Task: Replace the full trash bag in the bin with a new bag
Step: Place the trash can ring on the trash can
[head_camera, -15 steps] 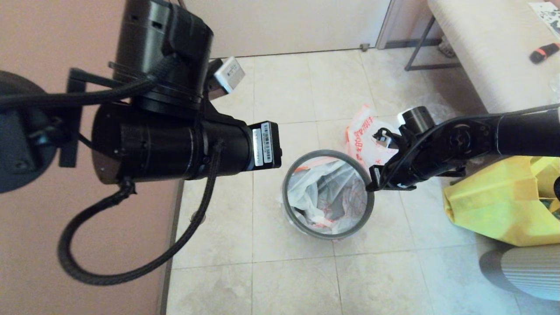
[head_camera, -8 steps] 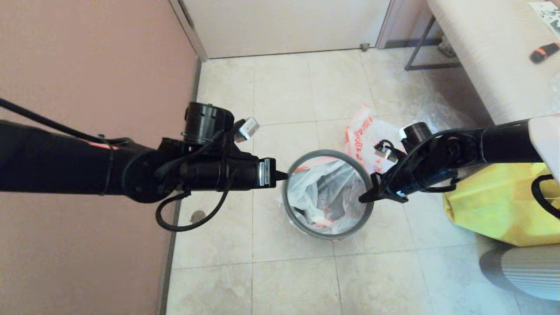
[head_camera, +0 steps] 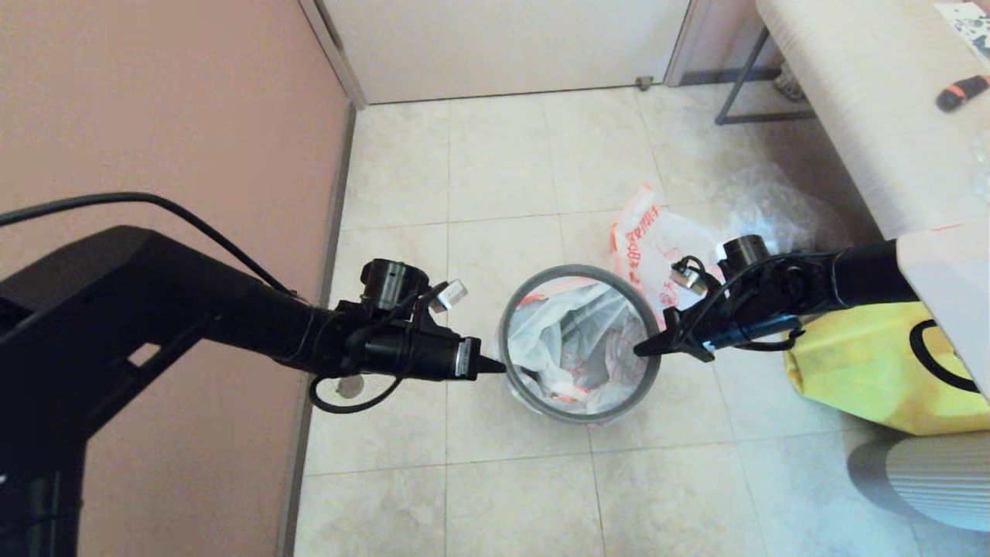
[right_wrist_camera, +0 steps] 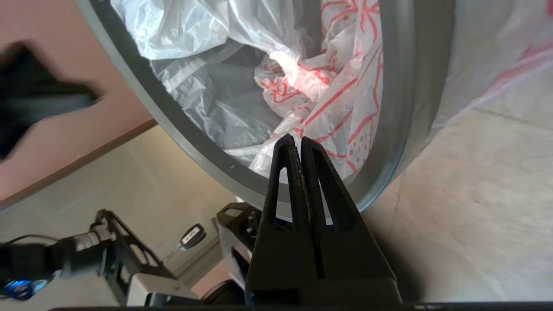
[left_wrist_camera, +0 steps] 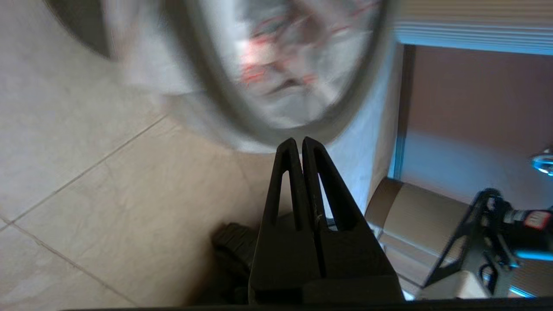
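Bin on tiled floor, white red-printed bag lining it, edge folded over under grey hoop. Left gripper and right gripper level with rim on opposite sides, jaws closed and empty, likely placed to work hoop together. Bulging bag on floor just behind bin. Yellow tote at right. Right wrist view best shows bag slack and crumpled inside bin; head view alone shows both arms flanking
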{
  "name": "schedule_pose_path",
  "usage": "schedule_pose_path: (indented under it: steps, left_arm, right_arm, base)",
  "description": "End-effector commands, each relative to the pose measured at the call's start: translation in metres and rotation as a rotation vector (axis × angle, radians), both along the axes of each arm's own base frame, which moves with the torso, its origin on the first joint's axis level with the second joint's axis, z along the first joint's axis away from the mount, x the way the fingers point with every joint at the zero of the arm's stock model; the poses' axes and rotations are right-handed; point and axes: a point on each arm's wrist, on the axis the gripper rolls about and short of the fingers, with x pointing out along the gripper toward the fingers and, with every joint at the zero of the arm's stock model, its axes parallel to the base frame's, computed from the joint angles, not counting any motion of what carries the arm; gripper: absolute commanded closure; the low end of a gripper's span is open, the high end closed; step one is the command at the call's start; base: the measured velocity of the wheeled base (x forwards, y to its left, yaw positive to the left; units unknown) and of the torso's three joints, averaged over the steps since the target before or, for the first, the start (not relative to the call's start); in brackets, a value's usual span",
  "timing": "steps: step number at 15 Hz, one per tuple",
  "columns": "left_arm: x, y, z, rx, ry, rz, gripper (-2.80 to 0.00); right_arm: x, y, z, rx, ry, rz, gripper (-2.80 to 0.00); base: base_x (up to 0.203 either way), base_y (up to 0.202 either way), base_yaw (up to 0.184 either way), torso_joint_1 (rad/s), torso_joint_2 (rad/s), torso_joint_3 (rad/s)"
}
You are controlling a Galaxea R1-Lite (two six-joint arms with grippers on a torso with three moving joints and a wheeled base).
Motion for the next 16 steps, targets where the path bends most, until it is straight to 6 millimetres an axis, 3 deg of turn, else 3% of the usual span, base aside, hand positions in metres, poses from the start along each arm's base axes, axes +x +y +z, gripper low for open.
schedule_pose_path:
  steps: [1, 5, 8, 12, 16]
  left_arm:
    - [0.01, -0.001, -0.027, 0.017, 0.056, 0.003, 0.0]
    - [0.019, -0.005, -0.038, 0.018, 0.069, 0.004, 0.0]
    - [0.014, -0.002, -0.028, -0.003, 0.063, -0.013, 0.0]
    - [0.011, 0.039, -0.005, -0.181, 0.08, -0.116, 0.0]
    - [0.013, 0.026, -0.01, -0.188, 0.09, -0.151, 0.0]
  right_arm:
    - [0.003, -0.002, -0.009, 0.005, 0.02, 0.0, 0.0]
    - [0.006, -0.007, -0.014, 0.004, 0.026, -0.01, 0.0]
    - [0.007, -0.009, -0.015, 0.004, 0.027, -0.016, 0.0]
    - [0.006, -0.009, -0.012, 0.005, 0.02, -0.013, 0.0]
    - [0.007, -0.007, -0.01, 0.006, 0.012, -0.009, 0.0]
  base:
    - [0.0, 0.0, 0.0, 0.0, 0.0, 0.0]
    - [0.0, 0.0, 0.0, 0.0, 0.0, 0.0]
    - [0.0, 0.0, 0.0, 0.0, 0.0, 0.0]
    - [0.0, 0.0, 0.0, 0.0, 0.0, 0.0]
    - [0.0, 0.0, 0.0, 0.0, 0.0, 0.0]
